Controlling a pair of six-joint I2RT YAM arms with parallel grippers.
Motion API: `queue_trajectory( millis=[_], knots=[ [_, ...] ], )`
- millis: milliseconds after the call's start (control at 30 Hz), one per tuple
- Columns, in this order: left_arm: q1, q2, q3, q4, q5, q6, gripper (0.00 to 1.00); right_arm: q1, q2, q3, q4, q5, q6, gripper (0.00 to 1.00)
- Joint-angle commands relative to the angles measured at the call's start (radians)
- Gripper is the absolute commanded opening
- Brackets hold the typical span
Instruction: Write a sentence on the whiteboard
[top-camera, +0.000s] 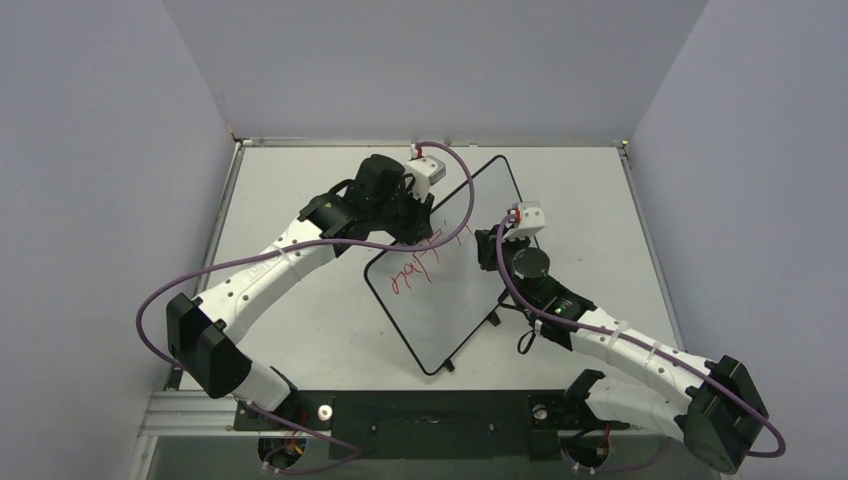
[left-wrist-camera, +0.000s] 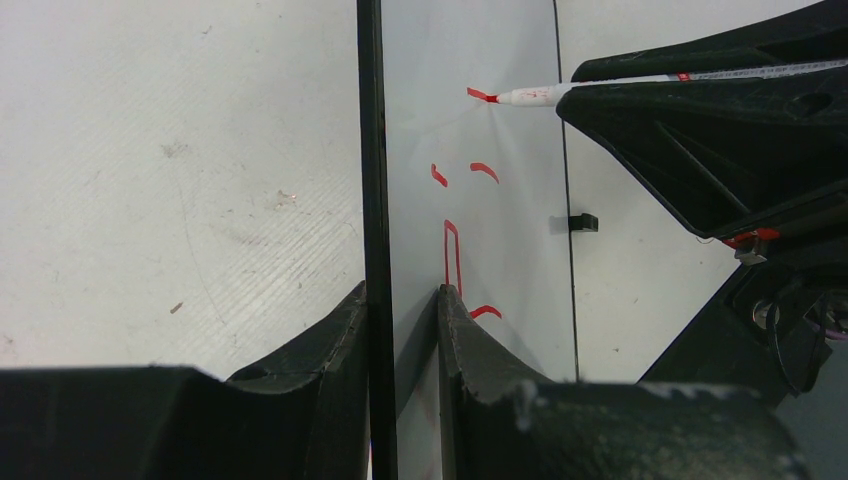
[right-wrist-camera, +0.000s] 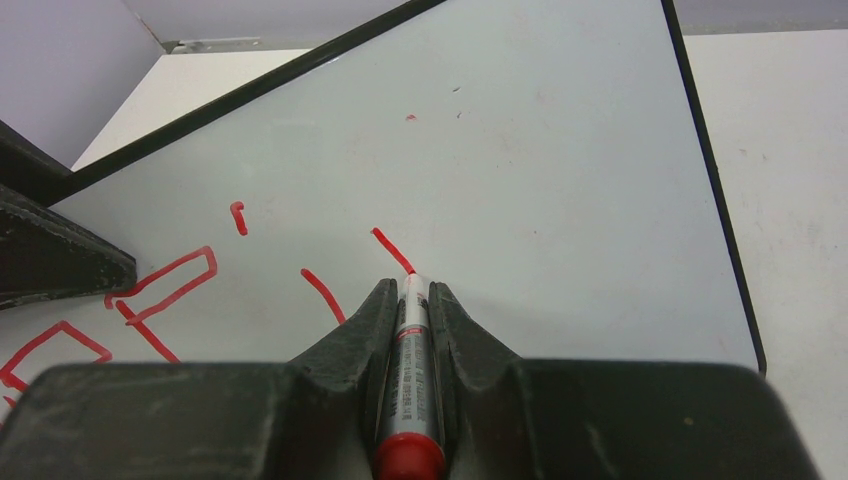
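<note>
Right wrist view: right jaws clamped on the marker (right-wrist-camera: 408, 400), writing the sentence (right-wrist-camera: 322, 293) while left jaws pinch the whiteboard (right-wrist-camera: 560, 150) rim, so next stroke probably wants light, steady pressure.

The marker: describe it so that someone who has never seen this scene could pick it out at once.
On the white table sits a glossy whiteboard with a thin black rim. Above it the right gripper is shut on the marker, its tip meeting the red lettering. It is the only pen there: slim, grey-bodied, with a red end.
</note>
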Motion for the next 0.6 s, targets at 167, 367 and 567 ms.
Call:
queue_trajectory(
  millis=[167, 367, 567],
  knots=[
    [0.003, -0.034, 0.003, 0.016, -0.117, 0.132, 0.00, -0.005, 0.018, 0.083, 0.005, -0.023, 0.000, 0.00],
    [0.003, -0.033, 0.003, 0.015, -0.118, 0.131, 0.00, -0.006, 0.057, 0.136, 0.009, -0.027, -0.017, 0.00],
    [0.004, -0.032, 0.001, 0.017, -0.118, 0.132, 0.00, -0.019, 0.082, 0.155, 0.015, -0.024, -0.033, 0.00]
  ],
)
